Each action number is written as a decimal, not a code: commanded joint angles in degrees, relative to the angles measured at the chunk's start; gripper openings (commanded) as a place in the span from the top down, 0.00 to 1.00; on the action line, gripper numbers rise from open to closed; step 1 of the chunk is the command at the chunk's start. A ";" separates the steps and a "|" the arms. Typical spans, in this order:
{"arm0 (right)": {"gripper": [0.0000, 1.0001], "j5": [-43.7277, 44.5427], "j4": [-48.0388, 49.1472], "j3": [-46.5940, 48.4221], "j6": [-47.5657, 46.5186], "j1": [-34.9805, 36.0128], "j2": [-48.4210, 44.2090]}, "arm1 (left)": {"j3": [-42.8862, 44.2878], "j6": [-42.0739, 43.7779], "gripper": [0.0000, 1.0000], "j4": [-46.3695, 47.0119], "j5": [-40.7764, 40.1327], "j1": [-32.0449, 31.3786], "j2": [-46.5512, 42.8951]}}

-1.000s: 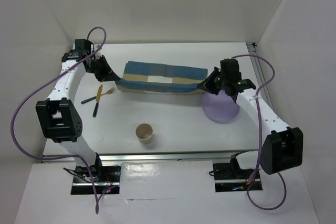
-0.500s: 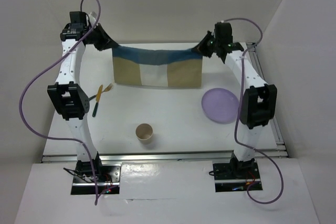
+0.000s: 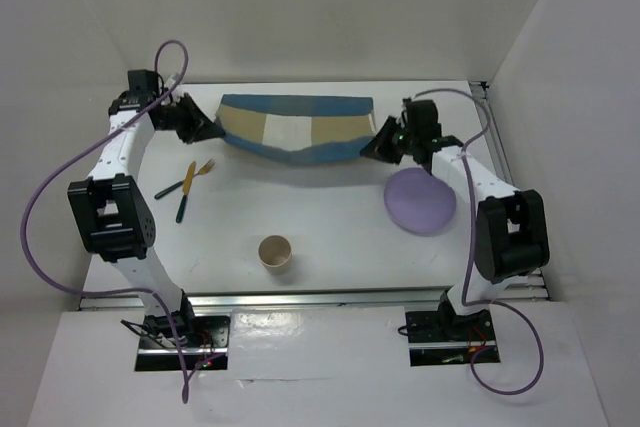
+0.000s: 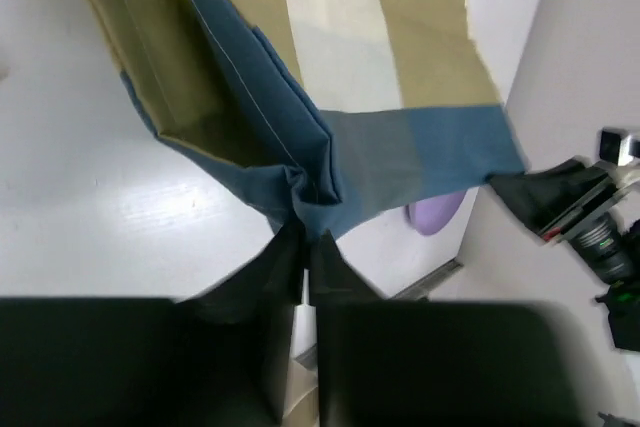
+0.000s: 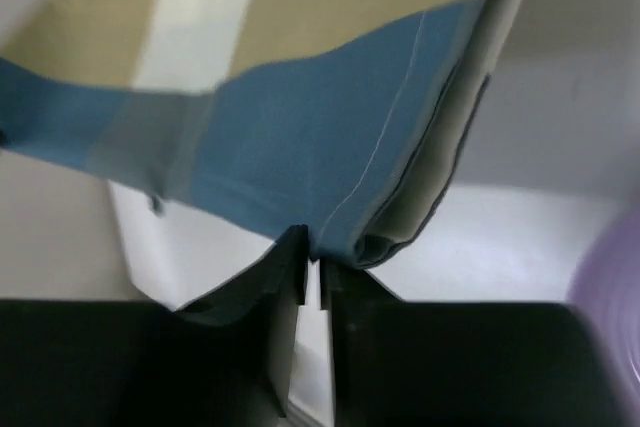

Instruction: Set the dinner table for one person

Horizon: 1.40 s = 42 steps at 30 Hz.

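My left gripper (image 3: pixel 204 130) pinches one corner of the blue-and-tan striped cloth placemat (image 3: pixel 295 132), which sags over the large white dinner table (image 3: pixel 340 237), with yellow-and-black cutlery (image 3: pixel 188 185) just nearside. My right gripper (image 3: pixel 372 147) clamps the other corner, with a round purple plate (image 3: pixel 420 201) beside it.

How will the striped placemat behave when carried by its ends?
Likely floppy: the placemat sags in the middle between the left gripper and right gripper. Probably light, since thin fingertip pinches hold it up. It bunches and folds at each pinch, so edges may not land flat.
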 commanded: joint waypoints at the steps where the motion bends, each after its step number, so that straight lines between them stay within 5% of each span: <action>1: 0.74 -1.17 0.40 -7.17 -2.37 3.01 -3.80 | -9.12 2.57 0.69 0.61 -2.50 -0.02 -5.42; 4: 0.44 1.73 -3.64 -9.38 -3.69 4.07 -5.11 | -10.48 4.60 0.30 -2.90 -4.72 -0.02 -6.22; 5: 0.29 2.79 -5.05 -9.38 -4.56 4.59 -5.12 | -9.77 5.30 0.25 -3.96 -5.25 -0.02 -5.70; 9: 0.19 9.56 -9.27 -6.40 -6.68 4.60 -6.70 | -6.34 6.54 0.17 -6.35 -10.60 -1.33 -5.70; 11: 0.26 10.09 -9.81 -3.86 -7.21 4.60 -6.70 | -4.33 7.15 0.22 -6.35 -14.81 -3.62 -4.47; 12: 0.48 10.09 -9.81 -3.06 -7.21 5.12 -6.09 | -4.32 7.94 0.32 -5.74 -16.40 -4.58 -3.60; 13: 0.63 10.09 -9.11 -2.01 -7.21 6.17 -3.74 | -4.32 7.94 0.65 -4.77 -17.81 -6.51 -1.59; 16: 0.93 12.28 -12.60 6.32 -7.73 9.85 3.38 | -1.16 6.63 1.00 -4.06 -18.52 -8.37 3.51; 17: 1.00 13.42 -15.84 11.92 -7.73 10.57 9.06 | 1.46 5.93 1.00 -4.06 -19.31 -9.50 7.62; 20: 1.00 15.80 -18.94 20.11 -7.73 12.24 18.13 | 5.86 5.40 1.00 -5.46 -20.46 -10.83 13.44; 27: 1.00 15.81 -20.00 24.98 -4.83 12.77 27.13 | 8.51 4.34 1.00 -5.47 -23.45 -12.68 20.84; 42: 1.00 15.80 -13.94 -5.42 -1.41 12.77 12.64 | -17.32 4.96 1.00 -0.81 -24.94 -19.09 9.17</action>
